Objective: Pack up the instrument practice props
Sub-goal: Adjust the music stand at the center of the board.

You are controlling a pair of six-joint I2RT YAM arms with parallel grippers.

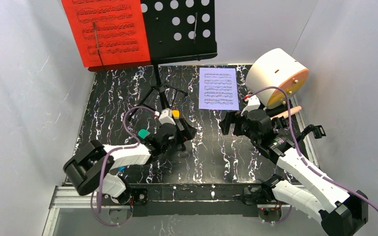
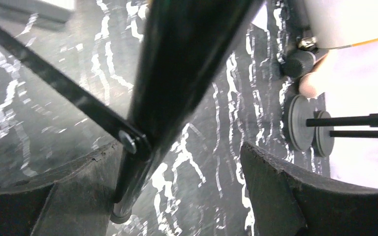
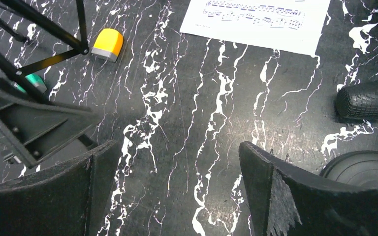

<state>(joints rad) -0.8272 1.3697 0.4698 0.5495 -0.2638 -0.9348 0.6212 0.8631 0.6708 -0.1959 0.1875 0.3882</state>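
Observation:
The black perforated music rack (image 1: 179,27) stands at the back on its tripod (image 1: 161,93), with a red music sheet (image 1: 106,32) on it. A white music sheet (image 1: 218,88) lies flat on the table. My left gripper (image 1: 183,132) is open around a tripod leg (image 2: 177,73), which runs close along the left finger (image 2: 49,196). My right gripper (image 3: 177,152) is open over bare table, right of the tripod. To its right lie a black microphone head (image 3: 366,101) and a round base (image 3: 362,164). The left wrist view shows two round bases (image 2: 299,123) with poles (image 2: 354,120) and the rounded end of a beige stick.
A big white cylinder with an orange face (image 1: 278,73) lies at the back right. A small yellow block (image 3: 107,44) and a green piece (image 3: 32,81) sit near the tripod feet. White walls close in the black marbled table (image 1: 202,157).

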